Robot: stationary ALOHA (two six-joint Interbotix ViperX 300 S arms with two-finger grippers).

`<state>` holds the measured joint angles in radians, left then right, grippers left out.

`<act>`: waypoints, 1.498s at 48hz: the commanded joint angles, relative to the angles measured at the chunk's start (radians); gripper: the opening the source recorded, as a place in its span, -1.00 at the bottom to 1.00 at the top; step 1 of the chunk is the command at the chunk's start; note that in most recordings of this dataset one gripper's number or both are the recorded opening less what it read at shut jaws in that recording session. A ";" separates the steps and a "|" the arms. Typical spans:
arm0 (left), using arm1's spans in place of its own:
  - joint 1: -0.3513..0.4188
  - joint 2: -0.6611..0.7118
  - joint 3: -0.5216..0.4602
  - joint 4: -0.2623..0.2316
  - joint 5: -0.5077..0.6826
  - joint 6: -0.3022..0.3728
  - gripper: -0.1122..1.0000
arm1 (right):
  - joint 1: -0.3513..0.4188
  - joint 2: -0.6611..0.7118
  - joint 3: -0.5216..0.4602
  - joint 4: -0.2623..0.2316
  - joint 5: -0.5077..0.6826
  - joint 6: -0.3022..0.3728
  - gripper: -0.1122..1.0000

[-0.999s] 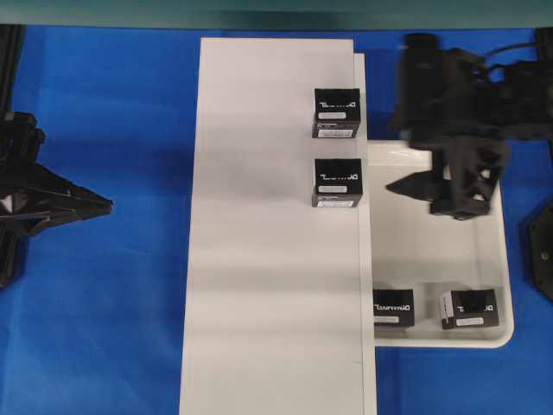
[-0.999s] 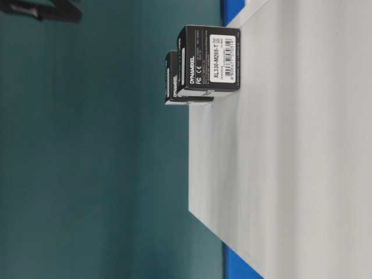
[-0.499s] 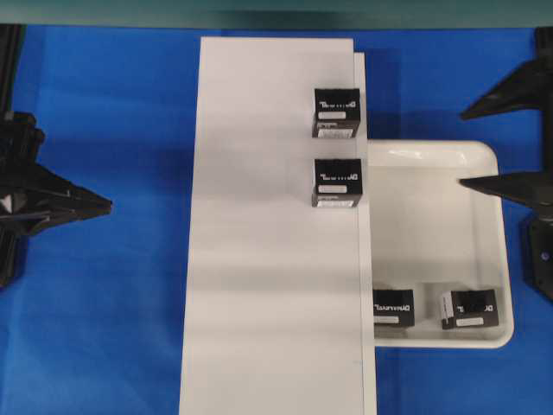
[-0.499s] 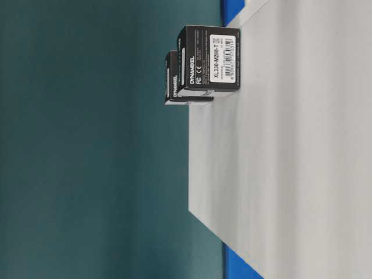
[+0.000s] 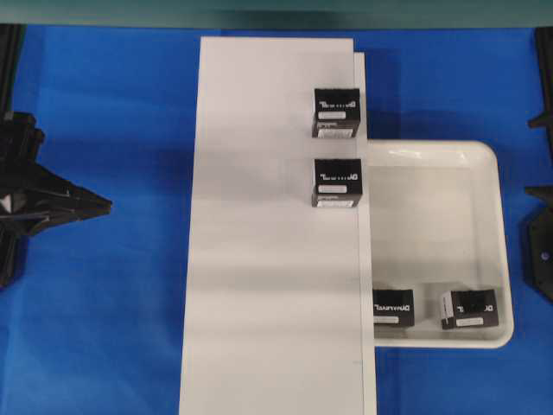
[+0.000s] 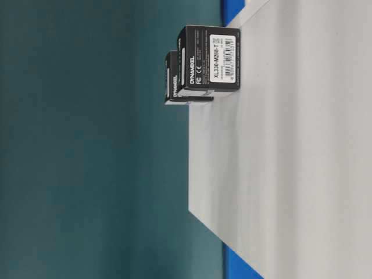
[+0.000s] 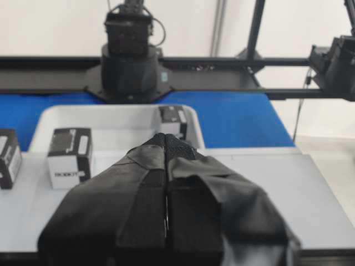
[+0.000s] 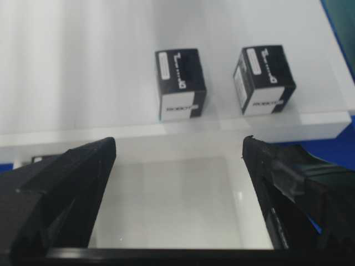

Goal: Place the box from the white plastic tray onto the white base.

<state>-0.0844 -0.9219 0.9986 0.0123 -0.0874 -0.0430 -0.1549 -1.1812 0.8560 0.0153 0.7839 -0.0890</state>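
Right claw [image 8: 177, 166] spread wide and holding nothing, pulled off to the counter's right edge, aimed over the tray's bare end toward the base. Left claw [image 7: 166, 183] clenched shut, pads pressed together, parked well left of the base, grasping nothing.

Blue counter [image 5: 112, 303] under everything. Long white base [image 5: 268, 259] running down the middle. Rimmed white plastic tray [image 5: 432, 225] tucked against the base's right edge, sitting lower than it. Two black boxes still in the tray's near end: one [image 5: 393, 308] hard by the base, the other [image 5: 470, 309] close to the tray's right rim. Two more boxes upright on the base along its right edge, farther one [image 5: 336, 112] and nearer one [image 5: 337, 182], apart from each other.
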 commanded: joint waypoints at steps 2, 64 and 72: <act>0.000 0.005 -0.028 0.003 -0.009 -0.002 -0.93 | -0.002 -0.044 0.020 0.003 0.002 0.003 0.97; 0.000 0.031 -0.028 0.002 0.003 -0.002 -0.93 | 0.000 -0.120 0.080 0.011 0.008 0.020 0.97; 0.000 0.031 -0.028 0.003 0.003 -0.003 -0.93 | 0.005 -0.120 0.092 0.014 0.008 0.020 0.96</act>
<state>-0.0828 -0.8958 1.0002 0.0123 -0.0798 -0.0445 -0.1534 -1.3039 0.9511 0.0230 0.7961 -0.0706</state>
